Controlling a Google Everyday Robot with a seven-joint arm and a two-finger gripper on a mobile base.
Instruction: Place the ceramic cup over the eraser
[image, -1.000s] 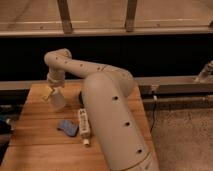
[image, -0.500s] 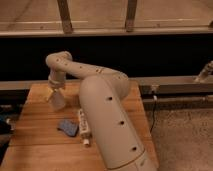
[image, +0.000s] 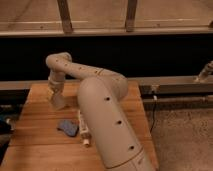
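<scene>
The gripper (image: 55, 91) hangs at the far left of the wooden table (image: 35, 145), with the ceramic cup (image: 57, 102) directly beneath it and seemingly touching it; how wide the gripper stands, and whether it truly has hold of the cup, I cannot tell. The eraser is not visible; it may sit under the cup or be hidden by it. That is the chief risk: if the cup comes down off-centre, its rim could land on the eraser and leave the cup tilted, or push the block aside; letting go from too high could topple the cup. The blue pad (image: 67, 126) and the long white bar (image: 83, 129) lie nearer the camera than the gripper, well apart from it; a wide sweep of the arm (image: 110, 115) could brush them.
</scene>
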